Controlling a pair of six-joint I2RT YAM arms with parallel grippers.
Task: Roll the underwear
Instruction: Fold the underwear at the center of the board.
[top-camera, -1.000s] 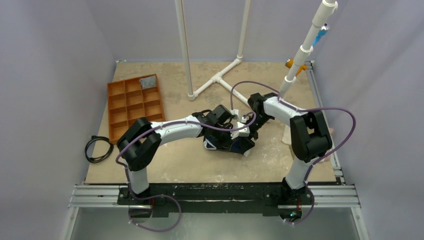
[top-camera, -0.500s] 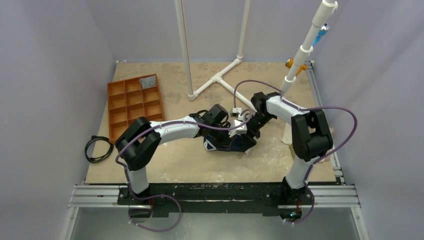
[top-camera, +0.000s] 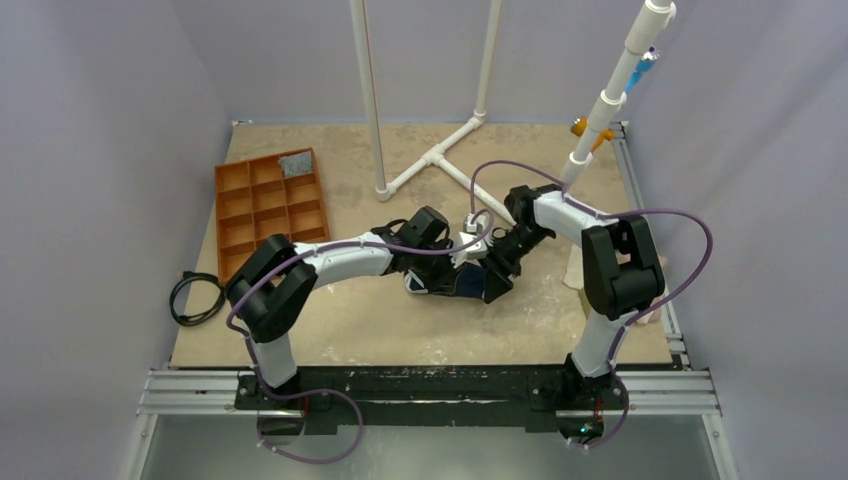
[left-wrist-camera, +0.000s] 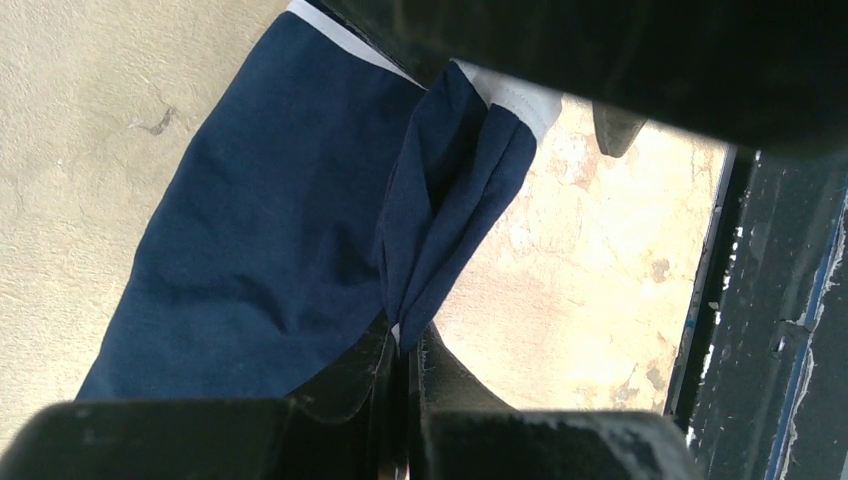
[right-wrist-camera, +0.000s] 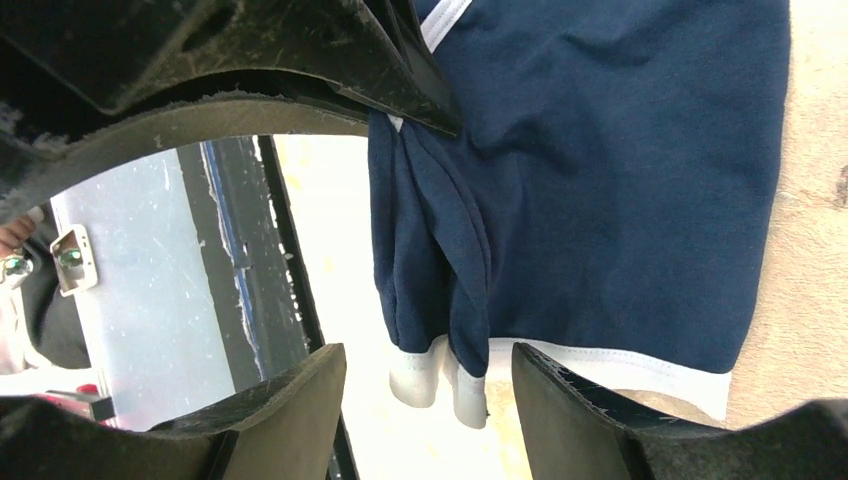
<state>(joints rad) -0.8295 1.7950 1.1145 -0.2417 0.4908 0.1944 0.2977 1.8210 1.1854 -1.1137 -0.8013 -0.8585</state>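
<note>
Scuffed tan tabletop (top-camera: 340, 330), pale lilac walls all round. One underwear (top-camera: 468, 284), navy with white trim, lies at mid-frame between my two arms. My left gripper (left-wrist-camera: 402, 345) is pinched tight on a raised fold of it. My right gripper (right-wrist-camera: 430, 372) stands spread astride that same fold. One orange tray (top-camera: 265, 205) sits at upper left.
</note>
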